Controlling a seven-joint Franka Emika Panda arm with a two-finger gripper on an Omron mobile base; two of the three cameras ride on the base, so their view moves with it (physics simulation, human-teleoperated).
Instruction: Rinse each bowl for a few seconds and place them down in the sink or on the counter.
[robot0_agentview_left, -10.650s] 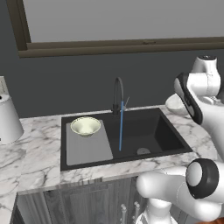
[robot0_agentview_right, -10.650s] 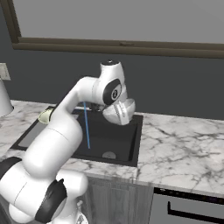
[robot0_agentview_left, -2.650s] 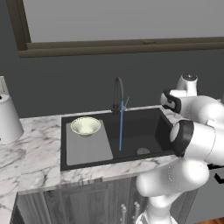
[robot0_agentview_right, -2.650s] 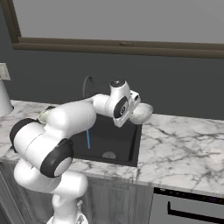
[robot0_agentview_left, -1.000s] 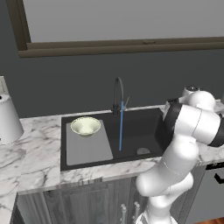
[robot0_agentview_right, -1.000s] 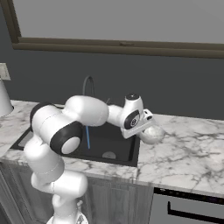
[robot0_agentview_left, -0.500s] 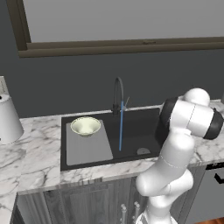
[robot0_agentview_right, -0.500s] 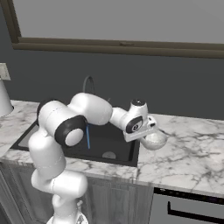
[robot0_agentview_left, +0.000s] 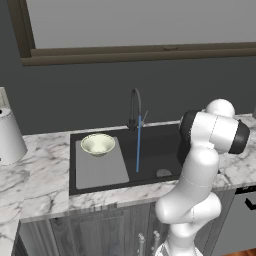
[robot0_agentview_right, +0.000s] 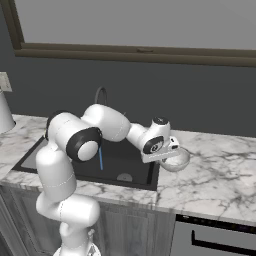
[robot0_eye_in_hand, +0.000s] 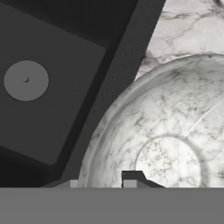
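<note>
One pale bowl (robot0_agentview_right: 176, 160) sits upright on the marble counter (robot0_agentview_right: 220, 175), just right of the black sink (robot0_agentview_right: 127, 159). My gripper (robot0_agentview_right: 168, 150) is at its left rim. In the hand view this bowl (robot0_eye_in_hand: 175, 131) fills the right side, and the gripper (robot0_eye_in_hand: 98, 181) straddles its rim, one fingertip (robot0_eye_in_hand: 131, 177) inside it. How firmly the jaws press the rim is unclear. A second bowl (robot0_agentview_left: 98, 144) rests on the grey drainboard at the left of the sink (robot0_agentview_left: 160, 147).
A blue stream of water (robot0_agentview_left: 138, 145) runs from the dark faucet (robot0_agentview_left: 135, 107) into the basin, near the round drain (robot0_eye_in_hand: 26, 80). A tall white cylinder (robot0_agentview_left: 9, 135) stands on the counter at far left. The sink's right edge lies close beside the bowl.
The arm swung the bowl right, out from over the sink, and lowered it onto the counter. The bowl on the drainboard has not moved.
</note>
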